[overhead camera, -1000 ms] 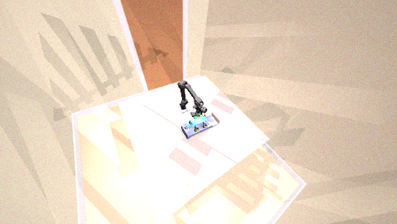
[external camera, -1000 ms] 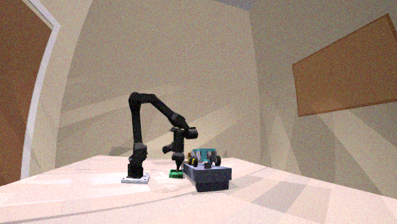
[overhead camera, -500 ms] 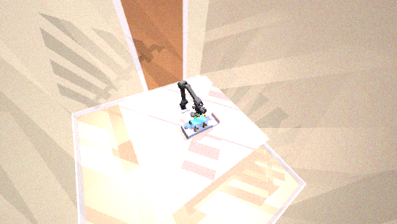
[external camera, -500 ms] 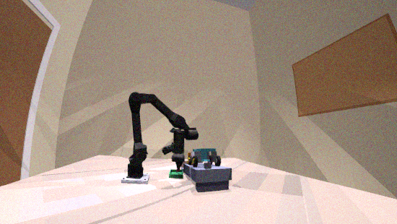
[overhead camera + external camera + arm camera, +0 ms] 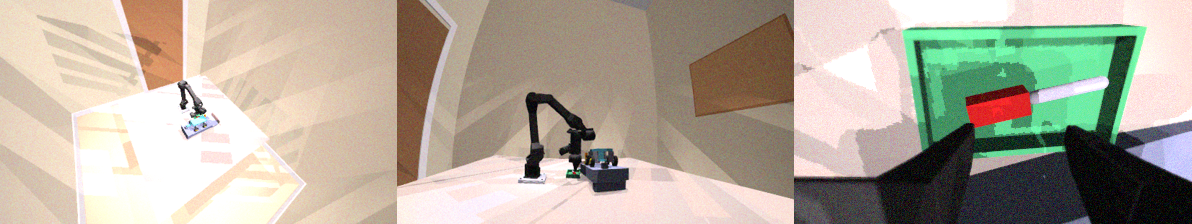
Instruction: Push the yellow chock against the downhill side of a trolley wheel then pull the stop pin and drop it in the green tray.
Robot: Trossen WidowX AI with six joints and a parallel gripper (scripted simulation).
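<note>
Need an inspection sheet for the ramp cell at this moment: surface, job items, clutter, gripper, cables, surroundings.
Surface: pale table top with light patches and shadows; grey-blue ramp block stands on it.
Job's things: stop pin, red head and pale shaft, lies inside the green tray; trolley sits on the ramp; yellow chock is barely visible by the trolley, contact with a wheel cannot be told.
Clutter: nothing seen.
Gripper: gripper is open, directly over the tray, fingers apart from the pin, close beside the trolley.
Cables: nothing seen.
Surroundings: beige walls, brown door, brown wall panel.
</note>
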